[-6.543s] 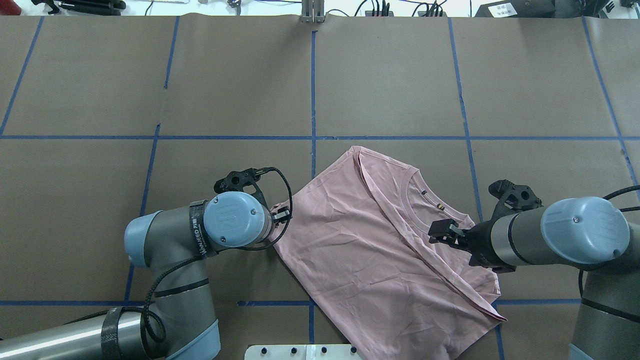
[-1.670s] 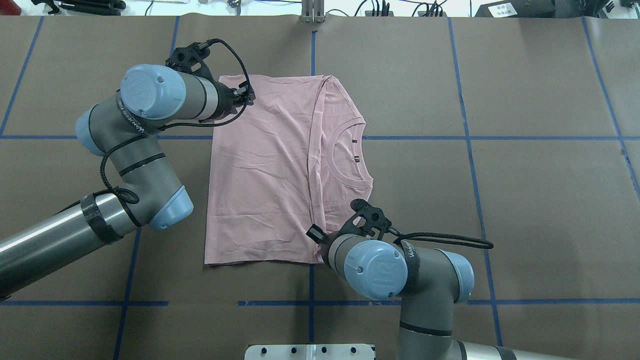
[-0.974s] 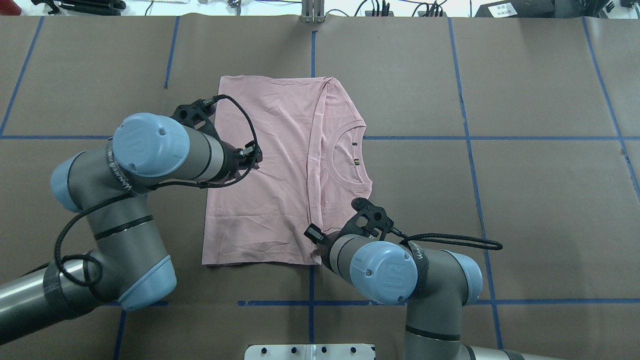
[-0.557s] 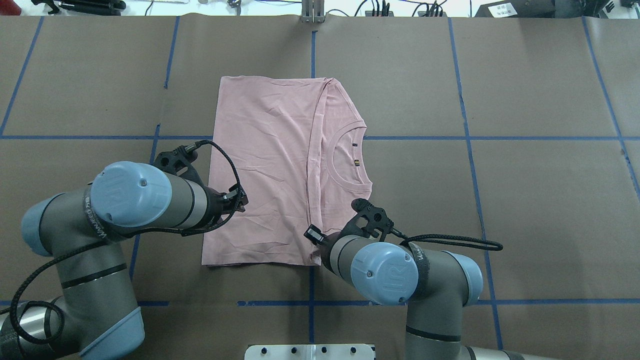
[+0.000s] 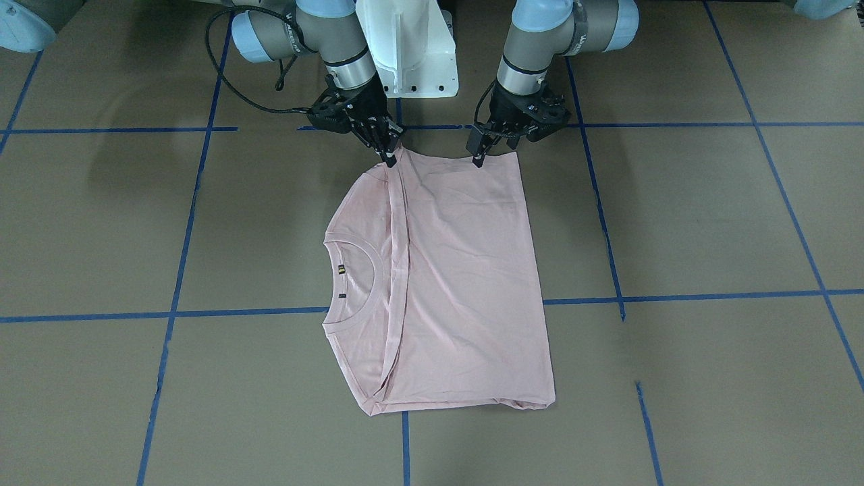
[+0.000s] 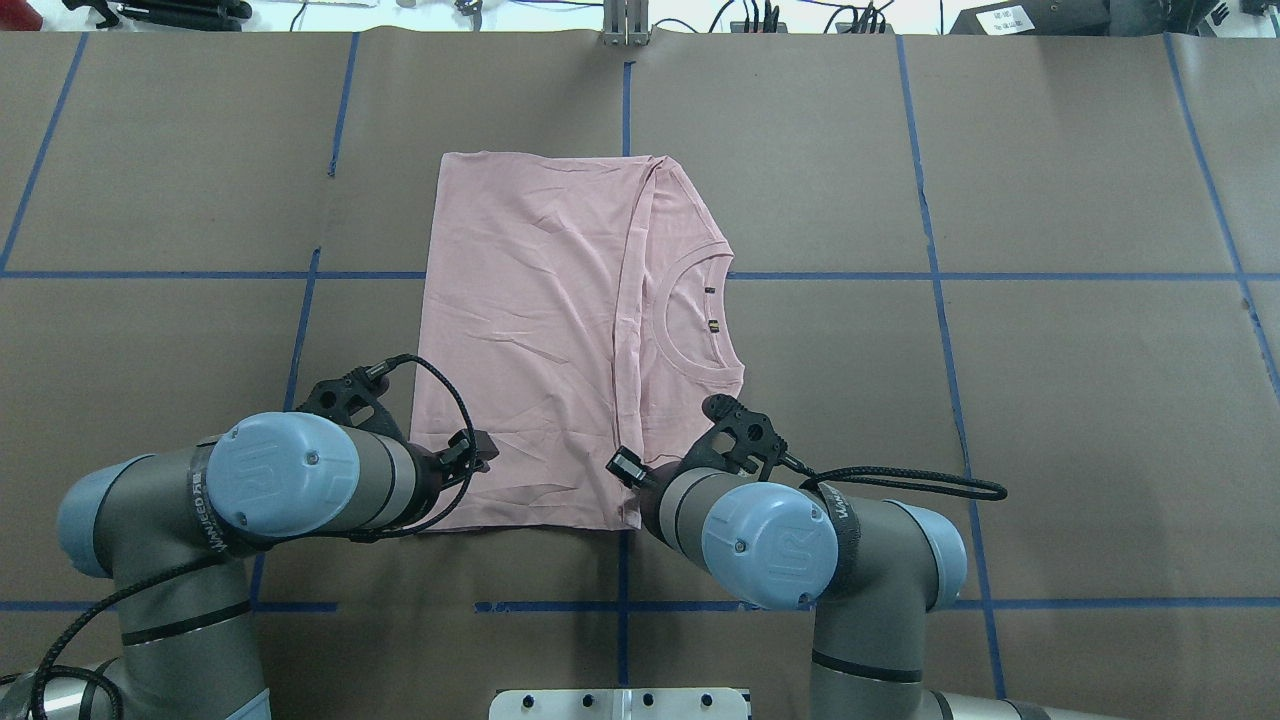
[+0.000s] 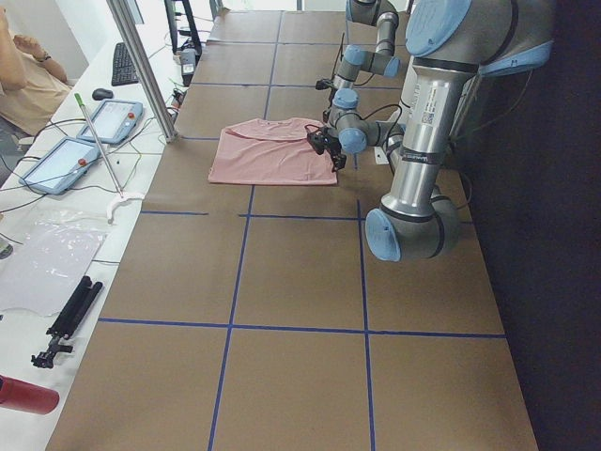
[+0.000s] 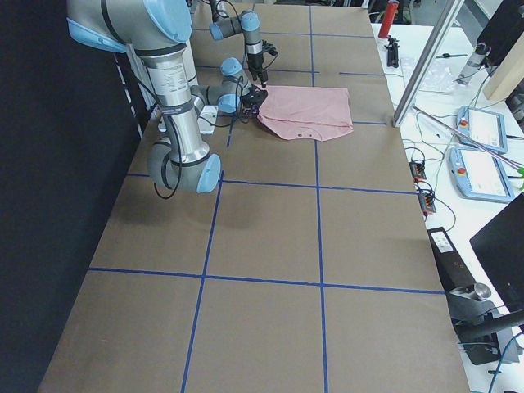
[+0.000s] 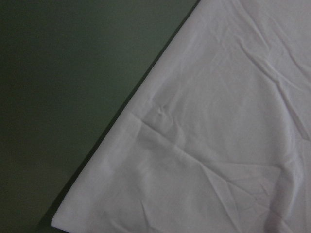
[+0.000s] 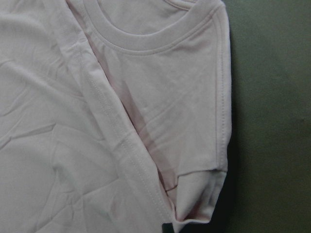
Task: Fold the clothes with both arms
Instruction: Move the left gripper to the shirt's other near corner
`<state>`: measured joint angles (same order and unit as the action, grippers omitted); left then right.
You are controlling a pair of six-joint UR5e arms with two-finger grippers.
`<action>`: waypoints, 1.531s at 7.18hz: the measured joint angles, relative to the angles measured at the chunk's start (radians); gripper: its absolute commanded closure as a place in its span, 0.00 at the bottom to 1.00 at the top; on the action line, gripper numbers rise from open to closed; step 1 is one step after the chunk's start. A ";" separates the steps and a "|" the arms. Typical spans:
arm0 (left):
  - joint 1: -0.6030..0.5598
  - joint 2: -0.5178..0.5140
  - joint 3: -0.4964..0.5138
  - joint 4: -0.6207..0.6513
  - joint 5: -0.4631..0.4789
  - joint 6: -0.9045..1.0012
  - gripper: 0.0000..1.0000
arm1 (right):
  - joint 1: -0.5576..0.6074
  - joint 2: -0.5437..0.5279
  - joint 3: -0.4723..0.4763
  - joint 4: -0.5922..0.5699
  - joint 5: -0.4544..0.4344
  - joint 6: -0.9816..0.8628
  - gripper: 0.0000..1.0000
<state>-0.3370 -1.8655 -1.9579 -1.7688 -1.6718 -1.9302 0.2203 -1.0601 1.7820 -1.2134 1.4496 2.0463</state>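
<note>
The pale pink short-sleeved T-shirt (image 6: 530, 330) lies flat on the brown paper-covered table (image 6: 1000, 400), straight out from the white flared pedestal base (image 5: 412, 54). One side is doubled over, but its ribbed round collar (image 6: 667, 315) shows uncovered.

I judge it light, limp and slightly clingy. Carried by one point it would sag and bunch, so I want it taken at both corners of the edge nearest the pedestal base, all layers pinched together.

The black two-finger right gripper (image 5: 390, 156) is at the collar-side corner of that edge, fingers pressed onto the cloth, which peaks up to them. The black two-finger left gripper (image 5: 478, 158) is at the other corner nearest the pedestal base; its fingers are spread.

I count one shirt, two silver-grey jointed arms (image 6: 290, 480) and two grippers.
</note>
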 measured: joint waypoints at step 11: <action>0.053 0.044 0.021 0.006 0.008 0.002 1.00 | 0.002 -0.001 -0.001 0.000 0.000 0.000 1.00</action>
<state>-0.2840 -1.8213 -1.9369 -1.7625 -1.6638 -1.9280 0.2219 -1.0611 1.7811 -1.2134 1.4496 2.0464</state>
